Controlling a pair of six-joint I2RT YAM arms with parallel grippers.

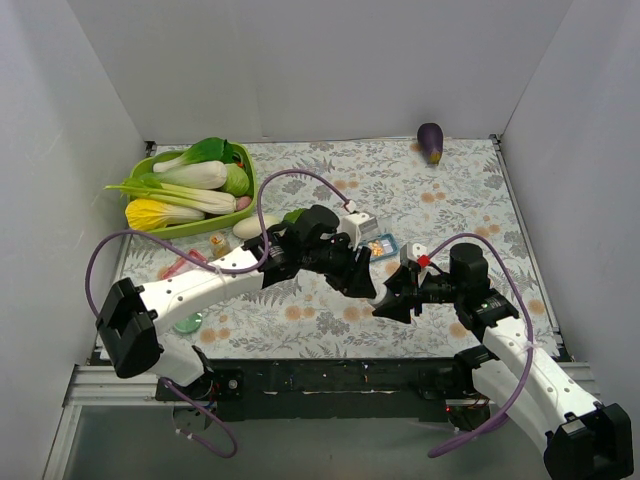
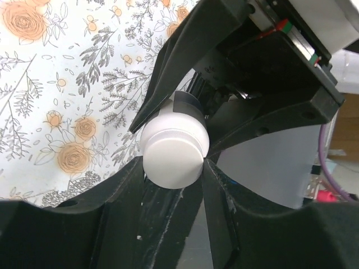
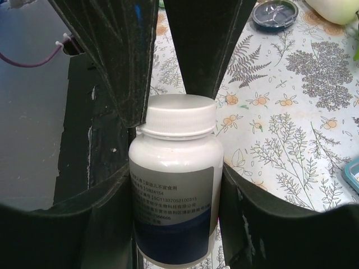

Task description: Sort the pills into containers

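**Operator:** Where is everything right now?

**Describer:** In the centre of the overhead view, your two arms meet above the flowered table [image 1: 470, 200]. The right gripper [image 3: 176, 185] is clamped on the body of a white pill bottle [image 3: 174, 213]. The left gripper [image 2: 173, 168] is closed around its white cap [image 2: 174, 151], with a finger pressed on each side. The cap is on. The only pills [image 1: 376, 247] I can see are orange specks in a blue-rimmed tray [image 1: 393, 242] just above the grippers. They are too small to count, and the rest are presumably inside the bottle.

**Operator:** What could go wrong from here?

**Describer:** Three things, I think. If you twist the cap and the right gripper's hold is weaker than the thread, the smooth bottle may spin in the fingers instead of opening. If the cap frees suddenly, the jolt could tip the bottle and scatter pills over the cloth, where its orange flowers would hide them. The bottle also hangs toward the bottom edge of the table, so stray pills could roll off. The green dish [image 1: 188, 322] at lower left is well apart, so carry the open bottle level.
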